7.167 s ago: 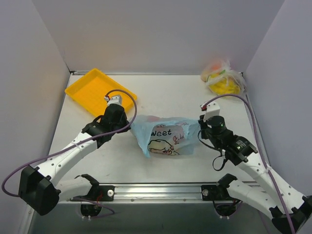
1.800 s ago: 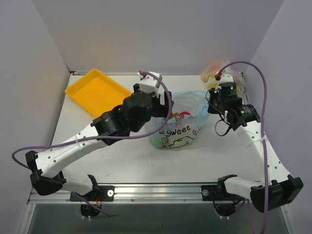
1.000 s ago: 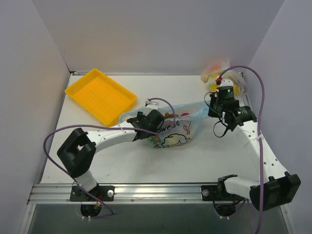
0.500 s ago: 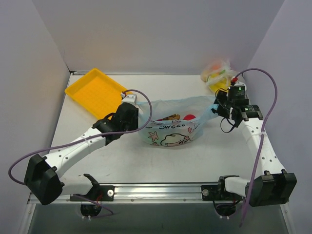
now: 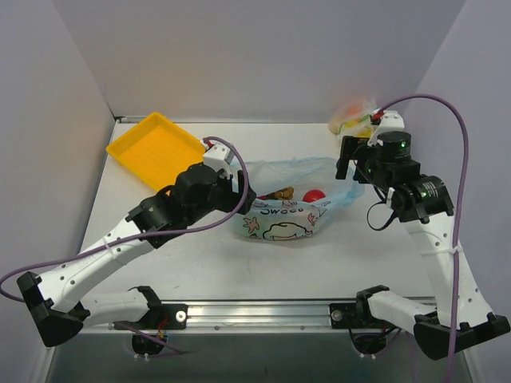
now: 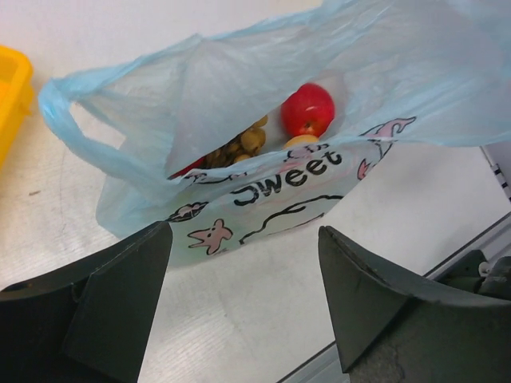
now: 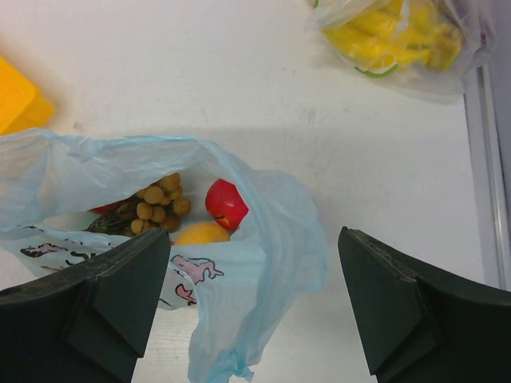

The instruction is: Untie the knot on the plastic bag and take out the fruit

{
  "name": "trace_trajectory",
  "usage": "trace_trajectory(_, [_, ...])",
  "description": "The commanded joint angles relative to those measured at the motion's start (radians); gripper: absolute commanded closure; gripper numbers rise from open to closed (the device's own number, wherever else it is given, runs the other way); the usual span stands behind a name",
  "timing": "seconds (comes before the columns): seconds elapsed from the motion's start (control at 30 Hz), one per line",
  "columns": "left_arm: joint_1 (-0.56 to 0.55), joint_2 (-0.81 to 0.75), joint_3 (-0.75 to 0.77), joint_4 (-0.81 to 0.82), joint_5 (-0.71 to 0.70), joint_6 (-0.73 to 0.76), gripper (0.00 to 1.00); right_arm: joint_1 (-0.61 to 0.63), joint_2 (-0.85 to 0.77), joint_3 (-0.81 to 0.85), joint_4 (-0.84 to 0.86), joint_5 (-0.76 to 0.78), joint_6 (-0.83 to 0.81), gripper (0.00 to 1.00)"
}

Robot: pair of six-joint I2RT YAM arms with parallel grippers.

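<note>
Ahead of the right claw [image 7: 252, 234], the plastic bag [image 7: 291, 247] covered most of a yellow fruit [image 7: 200, 234]; farther ahead, the view's top edge cut off the clear bag [image 7: 399, 36] of yellow contents.

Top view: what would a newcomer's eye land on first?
The blue bag at the centre of the table lies open, a red apple and a brown bunch showing inside. The left gripper and right gripper flank it, both open. A yellow tray sits back left, a clear bag back right.
</note>
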Motion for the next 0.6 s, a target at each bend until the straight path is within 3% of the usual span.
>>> trace_trajectory(0.0, [-0.015,0.009,0.079,0.005,-0.038,0.017,0.15,0.006,-0.016,0.042,-0.055,0.058,-0.057,0.1])
trace_trajectory(0.2, [-0.026,0.153,0.171,0.046,-0.035,0.052,0.19,0.092,-0.004,0.104,-0.059,-0.064,-0.08,0.18])
trace_trajectory(0.37, [-0.028,0.314,0.259,0.123,-0.012,0.072,0.35,0.207,0.062,0.099,-0.055,-0.048,-0.031,0.28])
trace_trajectory(0.57, [-0.031,0.477,0.305,0.167,0.029,0.054,0.43,0.27,0.095,-0.078,0.069,-0.013,0.113,0.32])
